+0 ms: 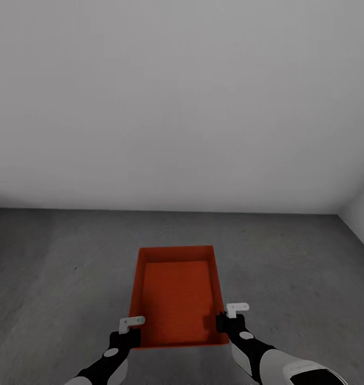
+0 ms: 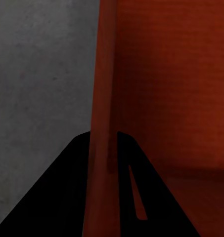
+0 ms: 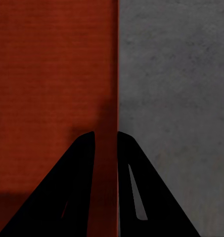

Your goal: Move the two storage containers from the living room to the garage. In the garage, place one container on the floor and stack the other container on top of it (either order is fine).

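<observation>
The garage floor point(image 1: 53, 278) is seen below a white wall point(image 1: 182, 96). One storage container point(image 1: 176, 294) is held over it by its side walls, left gripper point(image 2: 103, 143) and right gripper point(image 3: 106, 140) each clamped on a wall. Lowering it flat before release is judged next.

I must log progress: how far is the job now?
Done: one storage container has reached the garage. In hand: left pincer and right pincer each clamp a side wall. Left: lower and release it, then stack the second container on it.
</observation>
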Robot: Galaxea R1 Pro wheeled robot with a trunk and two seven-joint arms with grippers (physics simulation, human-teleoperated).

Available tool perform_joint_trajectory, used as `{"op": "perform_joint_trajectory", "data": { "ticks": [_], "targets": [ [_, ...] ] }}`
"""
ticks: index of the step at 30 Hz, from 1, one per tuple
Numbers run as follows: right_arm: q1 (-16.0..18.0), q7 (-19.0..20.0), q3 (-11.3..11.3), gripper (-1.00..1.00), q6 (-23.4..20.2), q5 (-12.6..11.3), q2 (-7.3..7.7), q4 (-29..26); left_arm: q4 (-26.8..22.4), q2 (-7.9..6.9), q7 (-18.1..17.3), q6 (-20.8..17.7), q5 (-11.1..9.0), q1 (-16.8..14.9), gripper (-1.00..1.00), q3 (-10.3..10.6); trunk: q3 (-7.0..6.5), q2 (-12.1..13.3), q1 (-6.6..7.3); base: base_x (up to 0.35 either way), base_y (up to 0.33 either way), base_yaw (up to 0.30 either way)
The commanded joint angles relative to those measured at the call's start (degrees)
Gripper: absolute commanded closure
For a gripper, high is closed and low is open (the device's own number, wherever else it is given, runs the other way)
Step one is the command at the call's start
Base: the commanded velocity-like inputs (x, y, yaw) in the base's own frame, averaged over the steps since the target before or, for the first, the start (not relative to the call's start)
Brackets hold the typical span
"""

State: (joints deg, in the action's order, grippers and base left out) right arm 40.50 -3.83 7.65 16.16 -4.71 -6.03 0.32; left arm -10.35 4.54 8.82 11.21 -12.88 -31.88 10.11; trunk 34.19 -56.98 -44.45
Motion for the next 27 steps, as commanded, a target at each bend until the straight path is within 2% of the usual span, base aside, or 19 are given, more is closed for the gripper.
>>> {"op": "perform_joint_trajectory", "data": {
  "ticks": [1, 27],
  "targets": [
    [0.02, 0.13, -1.93, 1.00, 0.10, -0.04, -0.04, 0.21, -0.23, 0.03, 0.49, 0.66, 0.31, -0.08, 1.00, 0.00, 0.14, -0.04, 0.00, 0.000, 0.000, 0.000],
    [0.02, 0.13, -1.93, 1.00, 0.10, -0.04, -0.04, 0.21, -0.27, 0.03, 0.49, 0.66, 0.40, -0.07, 1.00, 0.02, 2.27, -0.04, 0.00, 0.000, 0.000, 0.000]
  ]
}}
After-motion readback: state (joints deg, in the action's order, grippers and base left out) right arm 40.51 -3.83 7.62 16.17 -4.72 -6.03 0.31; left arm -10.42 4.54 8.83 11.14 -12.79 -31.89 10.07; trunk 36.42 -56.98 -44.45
